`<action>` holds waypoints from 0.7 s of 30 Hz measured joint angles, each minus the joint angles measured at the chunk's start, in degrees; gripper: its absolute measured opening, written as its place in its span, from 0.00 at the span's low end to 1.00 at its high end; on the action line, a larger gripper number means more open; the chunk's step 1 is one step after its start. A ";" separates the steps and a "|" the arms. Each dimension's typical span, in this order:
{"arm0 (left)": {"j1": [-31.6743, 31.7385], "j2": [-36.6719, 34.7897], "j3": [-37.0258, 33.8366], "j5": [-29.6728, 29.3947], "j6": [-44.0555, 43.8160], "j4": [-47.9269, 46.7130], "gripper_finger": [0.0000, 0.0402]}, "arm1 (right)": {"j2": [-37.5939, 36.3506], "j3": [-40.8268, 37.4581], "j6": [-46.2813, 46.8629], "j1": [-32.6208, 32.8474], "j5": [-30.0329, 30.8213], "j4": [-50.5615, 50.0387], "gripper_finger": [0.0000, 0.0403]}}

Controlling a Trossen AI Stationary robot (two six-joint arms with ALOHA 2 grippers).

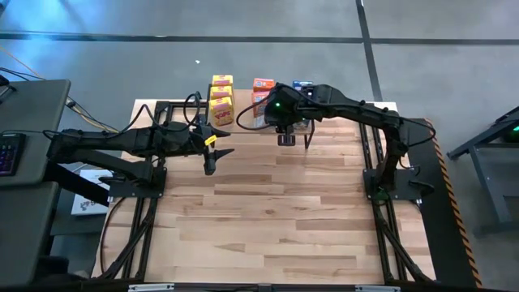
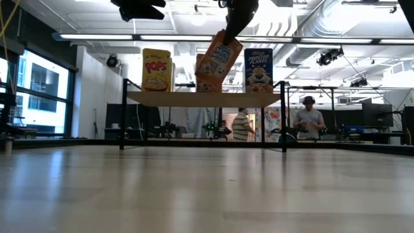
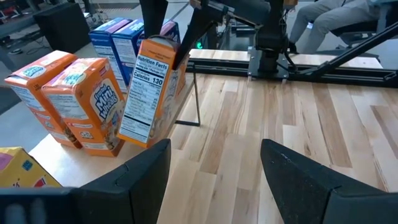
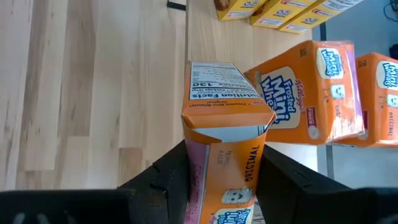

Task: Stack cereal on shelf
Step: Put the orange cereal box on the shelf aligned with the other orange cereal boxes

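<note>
Step in hand: placing an orange box (image 4: 227, 140) on the shelf (image 2: 204, 98); the right gripper (image 4: 217, 165) is clamped on its top end, and the box hangs tilted at the shelf's front edge, beside the orange boxes (image 3: 81, 102) already standing there; whether its lower corner touches the plank cannot be told. Yellow boxes (image 1: 221, 99) and blue boxes (image 3: 121, 40) also stand on the shelf. The left gripper (image 3: 214, 162) waits over the table near the shelf's left end, fingers apart, holding nothing. Next move, as judged: square the box upright, lower it fully onto the plank next to its neighbours, then release; a tilted release risks toppling the row.
</note>
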 joint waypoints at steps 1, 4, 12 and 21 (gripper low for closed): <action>0.00 0.00 0.00 0.00 0.00 -0.01 0.60 | 0.00 0.00 -0.01 0.00 0.01 -0.08 0.36; 0.00 0.00 0.00 -0.01 0.00 0.00 0.60 | 0.00 0.00 -0.42 -0.26 0.04 -0.11 0.36; 0.00 0.00 0.00 -0.01 0.00 -0.01 0.60 | 0.00 0.00 -0.46 -1.44 -0.35 -0.13 0.36; -0.01 0.00 0.00 0.00 0.00 -0.04 0.60 | 1.03 -0.07 -1.97 -1.36 -0.57 -0.02 0.36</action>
